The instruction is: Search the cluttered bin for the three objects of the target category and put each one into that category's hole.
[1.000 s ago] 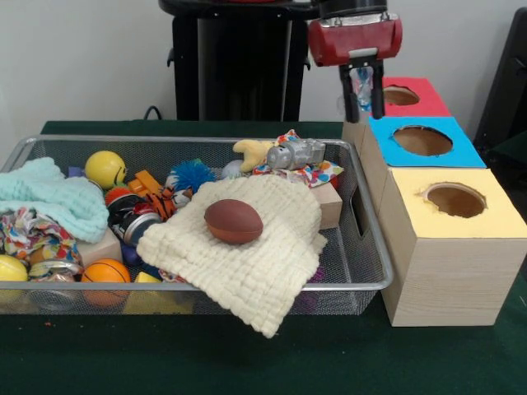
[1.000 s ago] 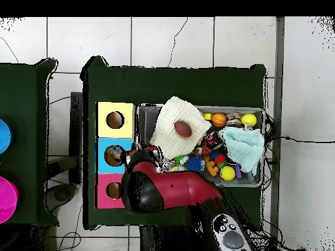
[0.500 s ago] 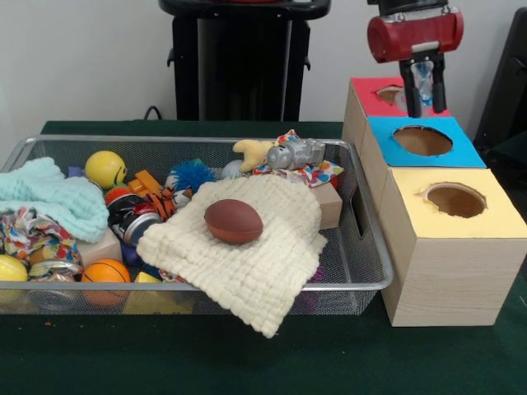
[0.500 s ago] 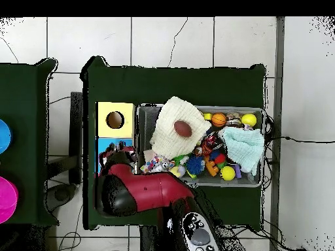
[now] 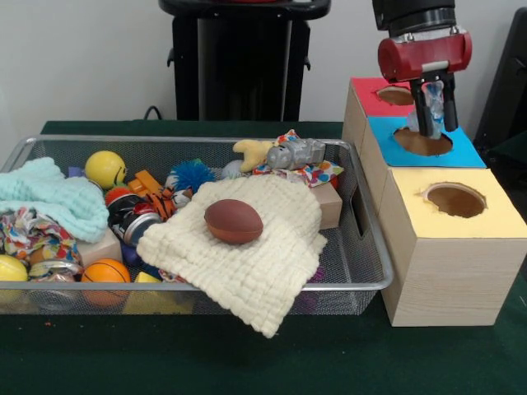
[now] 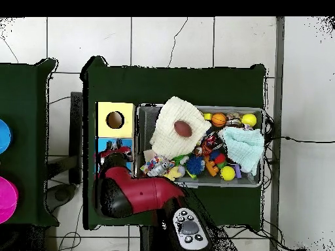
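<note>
The gripper [image 5: 433, 130] hangs just above the blue box's hole [image 5: 422, 141], its fingers closed narrowly on a small pale, crinkled item [image 5: 431, 103] that looks like a bit of clear wrapper or a small bottle; what it is I cannot say for sure. That puts one object at the mouth of its hole but not yet let go, so by my reckoning this delivery is close to done and only the release is left. How many of the three have already gone in cannot be judged, since the insides of the red box [image 5: 399, 96], the blue box [image 5: 424, 141] and the yellow box [image 5: 454, 200] are dark and show nothing. The wire bin [image 5: 362, 214] on the green bench [image 5: 123, 354] is full: a brown football [image 5: 233, 220] sits on a cream cloth [image 5: 247, 255], with a mint cloth [image 5: 51, 200], a yellow ball [image 5: 104, 168], an orange ball [image 5: 105, 272] and a grey toy [image 5: 294, 153] around it. Both cloths cover part of the heap, so anything beneath them is hidden. In the overhead view the red arm [image 6: 141, 194] covers the red box and most of the blue one.
</note>
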You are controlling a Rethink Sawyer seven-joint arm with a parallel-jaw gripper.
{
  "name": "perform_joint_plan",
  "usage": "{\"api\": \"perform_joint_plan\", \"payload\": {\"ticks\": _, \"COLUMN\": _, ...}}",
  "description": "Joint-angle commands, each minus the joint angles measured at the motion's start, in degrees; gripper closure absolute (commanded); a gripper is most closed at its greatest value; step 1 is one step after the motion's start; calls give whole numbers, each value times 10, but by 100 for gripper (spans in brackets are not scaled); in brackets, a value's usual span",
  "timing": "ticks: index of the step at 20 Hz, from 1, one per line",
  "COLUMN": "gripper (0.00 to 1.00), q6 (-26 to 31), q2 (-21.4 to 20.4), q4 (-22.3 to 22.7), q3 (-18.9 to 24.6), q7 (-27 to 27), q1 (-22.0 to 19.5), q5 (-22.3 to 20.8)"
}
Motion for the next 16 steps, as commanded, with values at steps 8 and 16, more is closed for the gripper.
{"api": "perform_joint_plan", "payload": {"ticks": 8, "gripper": 100, "q6": -62, "q2": 66, "q4": 28, "q3": -34, "q7": 159, "q1": -1, "q5": 29}}
{"api": "perform_joint_plan", "payload": {"ticks": 16, "gripper": 100, "q6": -95, "q2": 95, "q4": 24, "q3": -35, "q7": 162, "q1": 8, "q5": 36}}
